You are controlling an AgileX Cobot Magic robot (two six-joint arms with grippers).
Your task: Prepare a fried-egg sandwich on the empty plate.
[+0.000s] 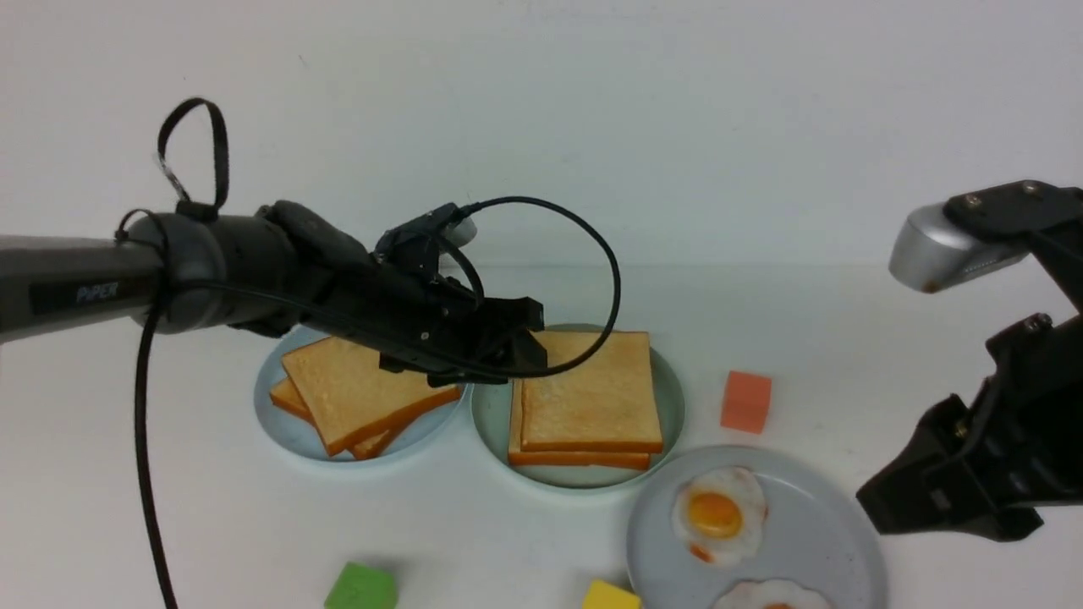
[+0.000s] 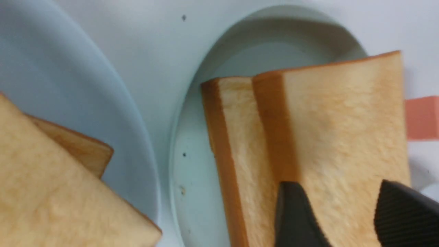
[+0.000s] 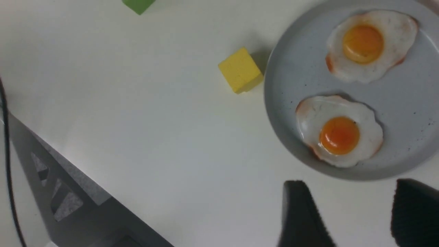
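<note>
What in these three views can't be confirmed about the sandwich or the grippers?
- Egg filling: none shows between the golden toast slices on the mint-green plate; the top slice covers it.
- Right gripper: cut off by the frame edge.

Stacked golden toast sandwich (image 1: 592, 397) on mint-green plate (image 1: 495, 423)

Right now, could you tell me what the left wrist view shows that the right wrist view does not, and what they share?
Only the left wrist view shows the toast stack on the mint-green plate, the toast pile on the pale blue plate, and the orange block. Only the right wrist view shows two fried eggs on the grey plate, plus the yellow block and green block. Both show the white table and an open hand's fingers.
</note>
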